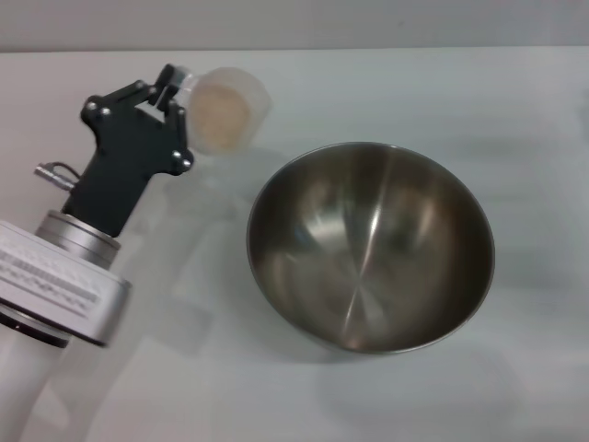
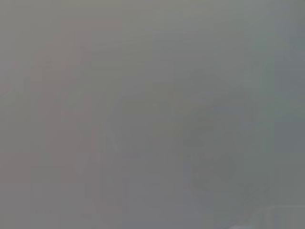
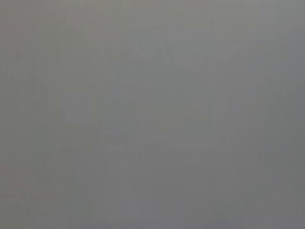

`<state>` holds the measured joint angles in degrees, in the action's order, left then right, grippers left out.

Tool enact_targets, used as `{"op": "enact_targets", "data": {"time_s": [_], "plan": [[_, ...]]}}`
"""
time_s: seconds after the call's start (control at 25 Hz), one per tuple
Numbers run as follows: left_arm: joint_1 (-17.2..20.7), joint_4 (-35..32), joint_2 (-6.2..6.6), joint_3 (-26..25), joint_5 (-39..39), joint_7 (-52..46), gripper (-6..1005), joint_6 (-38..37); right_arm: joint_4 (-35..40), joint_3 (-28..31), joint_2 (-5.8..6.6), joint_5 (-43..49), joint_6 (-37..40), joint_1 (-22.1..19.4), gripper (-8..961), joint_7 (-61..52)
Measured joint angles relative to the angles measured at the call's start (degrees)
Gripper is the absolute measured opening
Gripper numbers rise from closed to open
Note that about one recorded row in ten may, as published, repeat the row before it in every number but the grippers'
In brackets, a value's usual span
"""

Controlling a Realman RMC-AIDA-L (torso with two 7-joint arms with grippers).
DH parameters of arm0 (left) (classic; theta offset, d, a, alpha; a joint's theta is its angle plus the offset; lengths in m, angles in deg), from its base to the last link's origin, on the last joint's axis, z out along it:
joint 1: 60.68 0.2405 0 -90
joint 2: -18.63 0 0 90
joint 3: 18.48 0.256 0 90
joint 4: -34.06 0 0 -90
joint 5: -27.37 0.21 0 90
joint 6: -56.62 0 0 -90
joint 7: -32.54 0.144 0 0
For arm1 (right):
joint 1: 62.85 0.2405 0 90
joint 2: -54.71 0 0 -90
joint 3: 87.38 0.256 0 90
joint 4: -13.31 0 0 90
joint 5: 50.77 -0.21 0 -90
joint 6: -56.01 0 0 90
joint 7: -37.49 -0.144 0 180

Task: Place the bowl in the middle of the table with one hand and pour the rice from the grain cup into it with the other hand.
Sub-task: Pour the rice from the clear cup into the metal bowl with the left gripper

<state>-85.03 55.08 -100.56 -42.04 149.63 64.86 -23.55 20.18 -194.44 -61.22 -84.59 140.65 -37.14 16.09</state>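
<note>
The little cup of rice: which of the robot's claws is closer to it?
The left. The left claw is clamped on the grain cup, holding it roughly upright beside the bowl with the rice inside. The right claw is not in view.

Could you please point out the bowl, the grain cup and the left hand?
bowl (image 1: 368, 249): head view, middle of its steel interior.
grain cup (image 1: 230, 109): head view, its mouth, rice showing inside.
left hand (image 1: 171, 92): head view, between its fingertips at the cup.
</note>
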Motion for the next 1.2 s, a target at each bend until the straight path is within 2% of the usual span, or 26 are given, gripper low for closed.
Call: {"op": "enact_targets", "data": {"time_s": [0.12,0.2,0.24,0.32,0.44,0.52,0.6,0.64,0.76,0.84,1.2], "plan": [[-1.0,-0.1,0.01,0.0,5.2,13.6,15,-1.5,0.3,0.1,0.0,0.0,0.0,0.0,526,0.6],[-1.3,-0.1,0.01,0.0,6.6,17.5,15,-1.5,0.3,0.4,0.02,0.0,0.1,0.0,526,0.7],[-1.6,-0.2,0.01,0.0,9.2,23.5,15,-1.5,0.3,0.6,0.06,-0.1,0.1,0.0,526,0.7],[-1.7,-0.2,0.01,0.0,10.3,26.0,15,-1.4,0.3,0.7,0.08,-0.1,0.1,0.0,526,0.7],[-1.7,-0.2,0.01,0.0,14.3,36.8,16,-1.0,0.3,1.3,0.11,-0.1,0.0,0.0,526,0.7],[-1.7,-0.2,0.01,0.0,15.0,38.7,16,-1.0,0.3,1.6,0.11,-0.1,-0.2,0.0,526,0.7],[-1.7,0.0,0.01,0.0,16.6,43.5,16,-1.0,0.1,2.1,0.1,-0.1,-0.3,0.0,526,0.7],[-1.7,0.1,0.01,0.0,18.5,48.8,16,-1.0,0.0,2.2,0.1,-0.1,-0.4,0.1,526,0.8],[-1.7,0.2,0.0,0.0,20.0,52.4,16,-1.0,0.0,2.3,0.1,-0.1,-0.5,0.1,526,0.8],[-1.7,0.3,0.01,0.0,22.2,59.2,15,-1.0,0.0,2.4,0.09,-0.1,-0.5,0.1,526,0.8],[-1.4,1.2,0.01,0.2,24.8,73.4,15,0.2,-0.1,2.7,0.09,-0.1,-0.6,0.0,526,0.8]]}}
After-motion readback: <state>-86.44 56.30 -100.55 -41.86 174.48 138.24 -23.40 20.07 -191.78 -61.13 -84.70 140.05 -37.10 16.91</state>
